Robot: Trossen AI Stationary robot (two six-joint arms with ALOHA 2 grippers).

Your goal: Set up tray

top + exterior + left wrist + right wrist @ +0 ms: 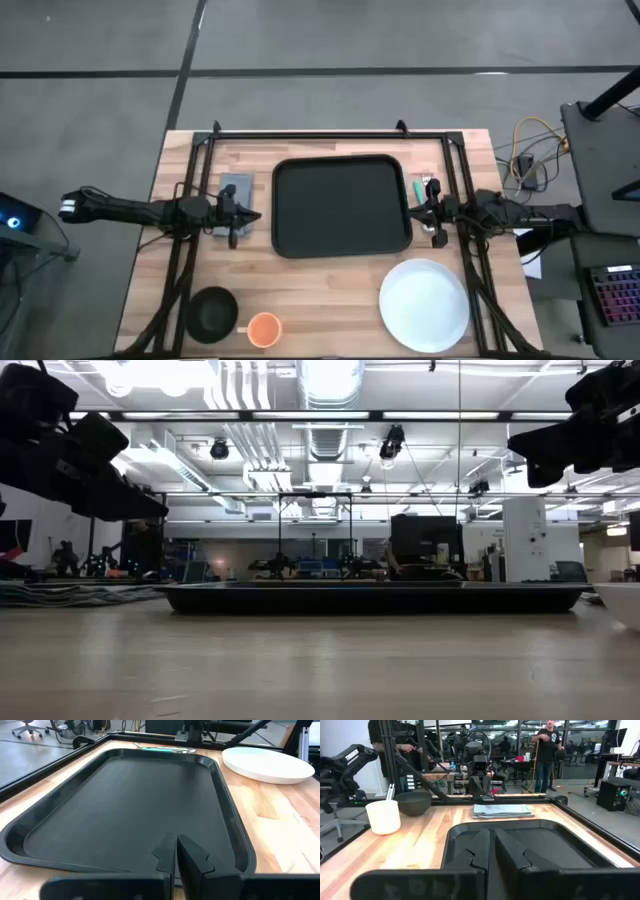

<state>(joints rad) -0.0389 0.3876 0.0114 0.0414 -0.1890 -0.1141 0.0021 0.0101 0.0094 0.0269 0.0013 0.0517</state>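
While both arms waited at its short ends, the tray (341, 207) lay flat and bare on the wooden table (320, 290), about midway between the left and right edges and toward the far side. Its raised rim ran unbroken around the dark, rounded rectangle, and nothing rested inside it. Just off the tray's left end hung the left claw (243, 217), its fingers pressed together with nothing between them, pointing toward the tray; the left wrist view showed those closed fingers (190, 857) above the tray's nearer rim. A grey folded napkin (234, 193) lay on the table under and just beyond that claw, beside the tray's left edge. At the tray's right end the right claw (424, 208) was likewise closed on nothing, its tips close to the rim, and a small teal-handled item (415, 188) lay on the wood just beside it, too small to make out. Toward the near side, a white plate (424, 304) sat to the right, apart from the tray. At the near left stood a dark bowl (212, 312) with an orange cup (264, 329) just beside it on its right.
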